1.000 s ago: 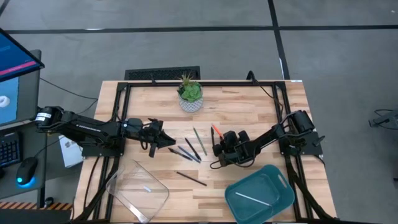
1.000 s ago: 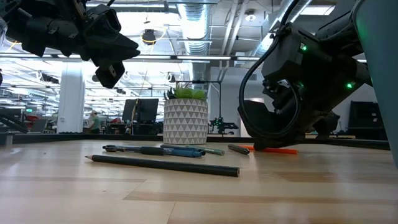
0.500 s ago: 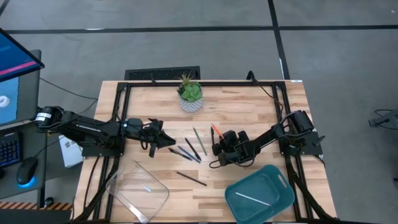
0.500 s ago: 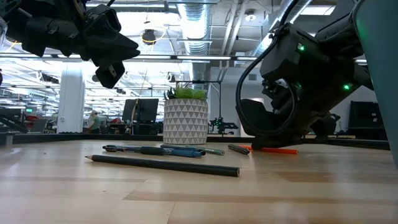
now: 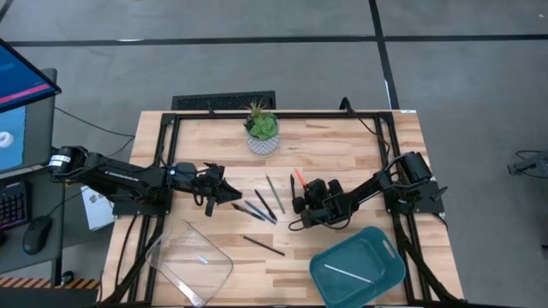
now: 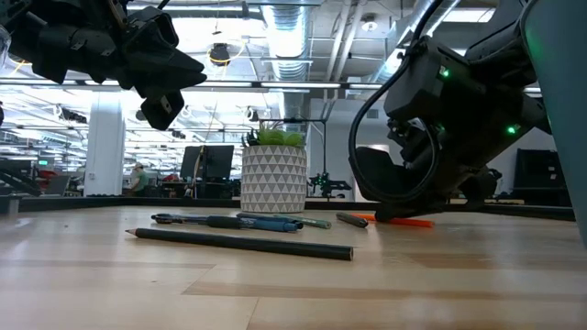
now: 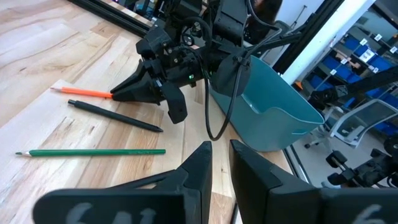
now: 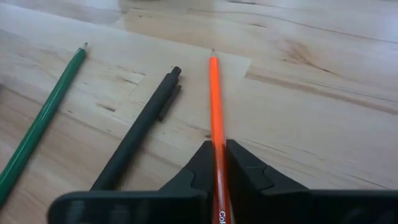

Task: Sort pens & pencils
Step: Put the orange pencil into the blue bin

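Your orange pencil point(image 8: 215, 99) lies mid-table, at eleven o'clock from the right gripper point(image 8: 217, 163), pinched by its end; lift crooked and it may pivot out. Left gripper point(image 5: 214, 182) hovers at nine o'clock, nearly closed, empty

My overhead camera looks straight down on the whole table point(image 5: 342, 145). My low one sits at tabletop height, facing the room. Both wrist cameras sit close, sharing the orange pencil point(image 8: 216, 106).
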{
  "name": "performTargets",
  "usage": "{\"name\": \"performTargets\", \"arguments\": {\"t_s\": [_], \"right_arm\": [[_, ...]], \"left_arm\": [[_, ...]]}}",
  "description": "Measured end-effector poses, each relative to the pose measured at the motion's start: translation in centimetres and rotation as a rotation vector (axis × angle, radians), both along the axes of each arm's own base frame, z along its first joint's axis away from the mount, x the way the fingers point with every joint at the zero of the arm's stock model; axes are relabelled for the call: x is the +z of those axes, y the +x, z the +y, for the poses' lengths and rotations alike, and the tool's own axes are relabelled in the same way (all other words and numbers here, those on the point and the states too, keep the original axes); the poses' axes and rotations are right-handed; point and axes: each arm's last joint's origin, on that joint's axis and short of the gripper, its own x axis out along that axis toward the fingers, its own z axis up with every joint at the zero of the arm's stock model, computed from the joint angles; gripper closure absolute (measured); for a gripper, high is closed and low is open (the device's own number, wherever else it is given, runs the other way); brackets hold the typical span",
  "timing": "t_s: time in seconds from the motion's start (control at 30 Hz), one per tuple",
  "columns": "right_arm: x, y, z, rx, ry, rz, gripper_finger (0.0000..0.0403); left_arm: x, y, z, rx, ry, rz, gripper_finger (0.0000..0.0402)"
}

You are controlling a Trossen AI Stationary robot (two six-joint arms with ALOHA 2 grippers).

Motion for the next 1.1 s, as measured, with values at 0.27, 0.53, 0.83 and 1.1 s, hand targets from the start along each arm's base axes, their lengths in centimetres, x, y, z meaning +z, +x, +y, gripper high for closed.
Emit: {"name": "performTargets", "arguments": {"t_s": [0.27, 0.53, 0.83, 1.1], "right_arm": [[0.02, 0.06, 0.0, 0.0, 0.002, -0.003, 0.0355], [0.02, 0.06, 0.0, 0.0, 0.002, -0.002, 0.0361], [0.02, 0.06, 0.0, 0.0, 0.001, -0.002, 0.0359], [0.02, 0.05, 0.02, 0.001, 0.001, -0.001, 0.0359]], "left_arm": [[0.0, 0.0, -0.01, 0.0, 0.0, 0.0, 0.0356], [0.0, 0.0, -0.01, 0.0, 0.0, 0.0, 0.0356], [0.0, 0.0, -0.01, 0.0, 0.0, 0.0, 0.0356], [-0.01, 0.0, -0.01, 0.0, 0.0, 0.001, 0.0356]]}}
